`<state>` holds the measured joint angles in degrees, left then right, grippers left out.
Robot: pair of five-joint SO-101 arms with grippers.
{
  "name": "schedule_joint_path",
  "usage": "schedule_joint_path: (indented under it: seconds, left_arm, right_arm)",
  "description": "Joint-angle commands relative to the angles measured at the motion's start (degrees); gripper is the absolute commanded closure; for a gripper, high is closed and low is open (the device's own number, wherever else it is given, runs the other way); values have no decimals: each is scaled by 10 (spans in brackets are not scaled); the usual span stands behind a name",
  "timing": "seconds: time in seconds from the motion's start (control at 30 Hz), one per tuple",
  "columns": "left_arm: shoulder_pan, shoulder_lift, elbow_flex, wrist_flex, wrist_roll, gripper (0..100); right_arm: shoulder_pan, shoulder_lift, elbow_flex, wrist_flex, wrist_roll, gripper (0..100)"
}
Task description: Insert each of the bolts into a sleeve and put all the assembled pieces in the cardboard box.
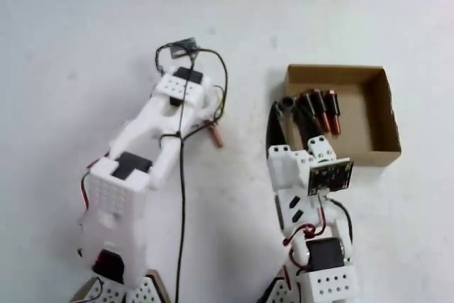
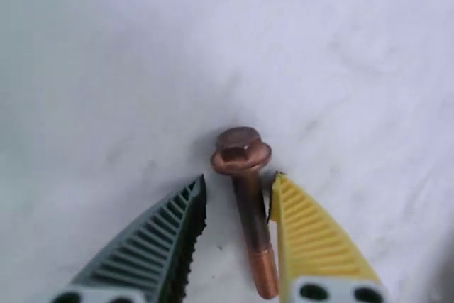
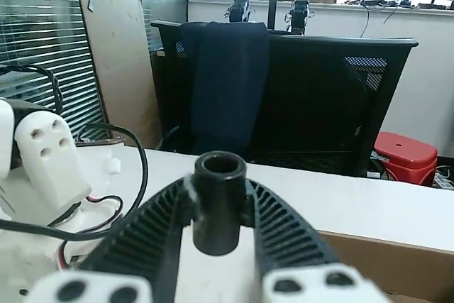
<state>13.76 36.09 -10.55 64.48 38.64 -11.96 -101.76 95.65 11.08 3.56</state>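
Note:
A copper bolt [image 2: 242, 148] lies flat on the white table, its shank between the fingers of my left gripper [image 2: 238, 177]. That gripper is open, the yellow finger [image 2: 312, 246] close against the shank and the grey one [image 2: 152, 246] a little apart. From above, the bolt [image 1: 215, 135] pokes out beside the left gripper [image 1: 208, 127]. My right gripper [image 3: 220, 196] is shut on a black sleeve [image 3: 220, 175], held upright with its open end up. In the high view the sleeve [image 1: 287, 104] hangs at the left wall of the cardboard box [image 1: 386, 115].
Assembled sleeve-and-bolt pieces [image 1: 323, 110] lie side by side inside the box. The box wall [image 3: 383, 253] shows just behind the right gripper. A black cable [image 1: 181, 196] runs along the left arm. Open table lies between the two arms and behind them.

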Motion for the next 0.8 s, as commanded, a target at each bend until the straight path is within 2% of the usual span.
schedule_joint_path:
  seconds: [0.0,0.27,0.37,0.6,0.77]
  left_arm:
    - [-8,8,-44,-11,8,823]
    - [-28,69,-98,-6,11,823]
    - [-27,80,-129,30,33,823]
    - [-27,117,-195,93,37,829]
    - [-23,144,-247,140,36,979]
  right_arm:
    - [3,-14,12,3,-1,981]
    - [3,-14,12,3,-4,981]
    - [3,-14,12,3,-4,981]
    - [2,-14,12,27,-4,981]
    - [2,-14,12,29,-4,981]
